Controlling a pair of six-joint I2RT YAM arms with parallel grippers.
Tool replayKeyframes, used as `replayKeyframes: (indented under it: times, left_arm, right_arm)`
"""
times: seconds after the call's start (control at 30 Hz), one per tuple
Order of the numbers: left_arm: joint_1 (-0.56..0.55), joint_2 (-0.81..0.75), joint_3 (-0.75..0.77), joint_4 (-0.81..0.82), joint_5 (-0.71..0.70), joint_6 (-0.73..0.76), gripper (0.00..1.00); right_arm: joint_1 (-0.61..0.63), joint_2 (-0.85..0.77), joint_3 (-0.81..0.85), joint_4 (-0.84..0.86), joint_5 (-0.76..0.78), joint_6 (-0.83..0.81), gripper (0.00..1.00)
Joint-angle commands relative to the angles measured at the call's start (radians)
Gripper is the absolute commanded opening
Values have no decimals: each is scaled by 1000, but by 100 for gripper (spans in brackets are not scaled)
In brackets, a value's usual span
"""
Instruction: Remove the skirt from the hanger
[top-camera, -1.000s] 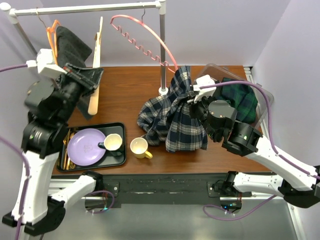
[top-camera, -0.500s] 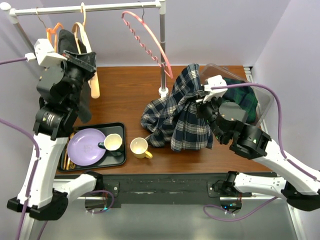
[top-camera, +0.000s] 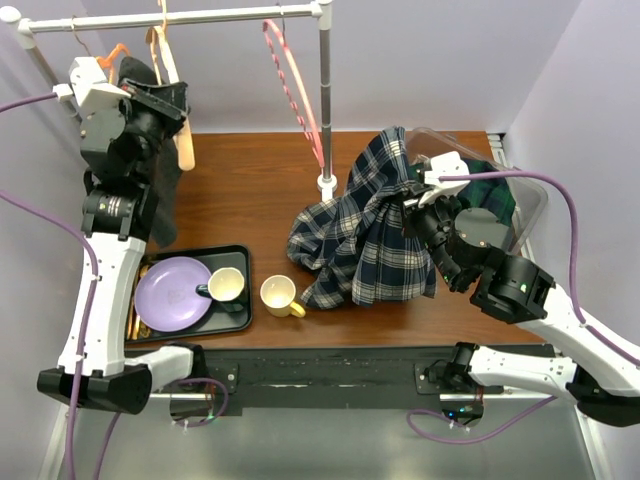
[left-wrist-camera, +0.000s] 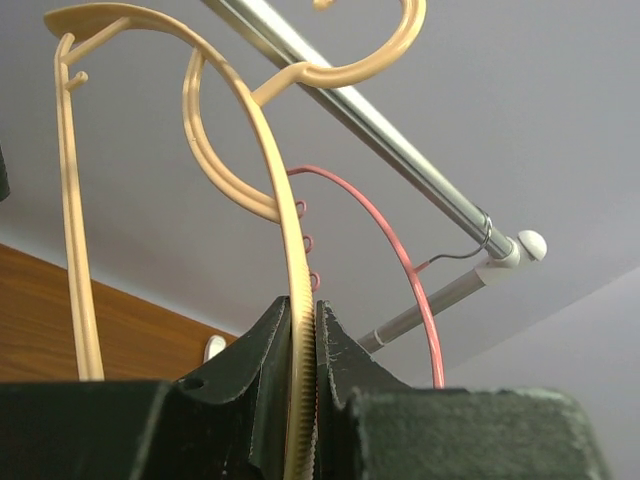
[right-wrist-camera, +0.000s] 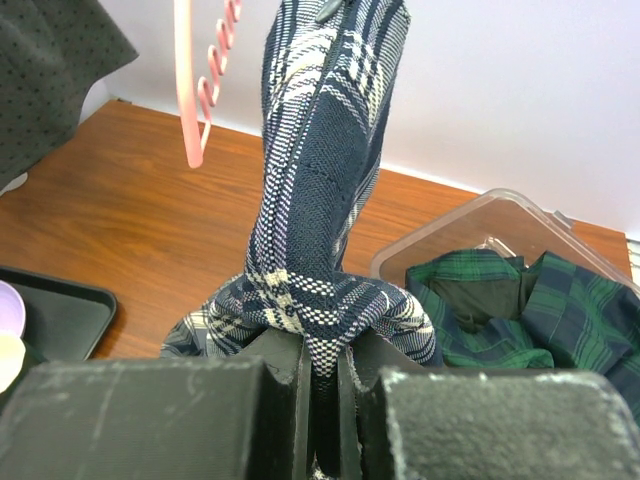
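The navy plaid skirt (top-camera: 365, 235) hangs bunched from my right gripper (top-camera: 408, 197), its lower folds resting on the wooden table. In the right wrist view the jaws of that gripper (right-wrist-camera: 322, 365) are shut on a fold of the skirt (right-wrist-camera: 320, 180). A pink hanger (top-camera: 290, 90) dangles bare from the rail (top-camera: 200, 16), apart from the skirt. My left gripper (top-camera: 165, 115) is up at the rail's left end. Its jaws (left-wrist-camera: 303, 330) are shut on the arm of a beige hanger (left-wrist-camera: 270, 150), whose hook sits over the rail (left-wrist-camera: 400, 150).
A clear bin (top-camera: 530, 200) with green plaid clothing stands at the right, behind my right arm. A black tray (top-camera: 240, 320) holds a purple plate (top-camera: 172, 292) and a cup (top-camera: 227, 285); a yellow mug (top-camera: 277, 295) stands beside it. A dark garment (top-camera: 135, 75) hangs at the rail's left. The rack's pole (top-camera: 325, 100) rises mid-table.
My left arm has moved the beige hanger over to the rail. The pink hanger has swung back from the skirt to hang straight. My right gripper has carried the skirt slightly right.
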Motion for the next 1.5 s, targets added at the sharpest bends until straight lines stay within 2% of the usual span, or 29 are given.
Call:
replayKeyframes:
  times: [0.0,0.3,0.33,0.43,0.47,0.53,0.57,0.63,0.77,0.87,1.03,1.2,1.47]
  left_arm:
    - [49,14,0,128,100,-35,0]
    - [137,11,-138,218,318,-109,2]
    - [146,6,-144,214,332,-104,10]
    - [158,-15,-165,209,336,-79,25]
    - [158,-30,-176,207,333,-70,35]
    - [161,-44,-187,200,323,-37,47]
    - [163,-59,-193,200,318,-20,56]
    - [162,-69,-196,149,315,25,69]
    - [162,-98,-185,56,310,115,84]
    - [162,-118,-173,-15,319,178,96]
    - [162,-174,-159,-113,275,255,100]
    - [161,-227,-147,-182,218,321,100]
    - [163,-290,-98,-262,146,408,100]
  right_arm:
    - [1,-23,38,109,-1,-8,0]
    - [1,-17,58,97,43,-5,0]
    - [1,-11,65,100,43,-4,0]
    - [1,20,126,91,71,-13,0]
    - [1,49,148,89,81,-34,0]
    - [3,77,215,88,132,-69,0]
    - [1,92,234,103,165,-130,0]
    - [3,139,303,143,245,-189,0]
    - [0,195,364,355,246,-394,0]
    - [-28,296,470,364,233,-480,0]
    - [-194,460,649,336,227,-539,0]
    - [-333,540,801,368,233,-657,0]
    - [-496,661,984,636,262,-988,0]
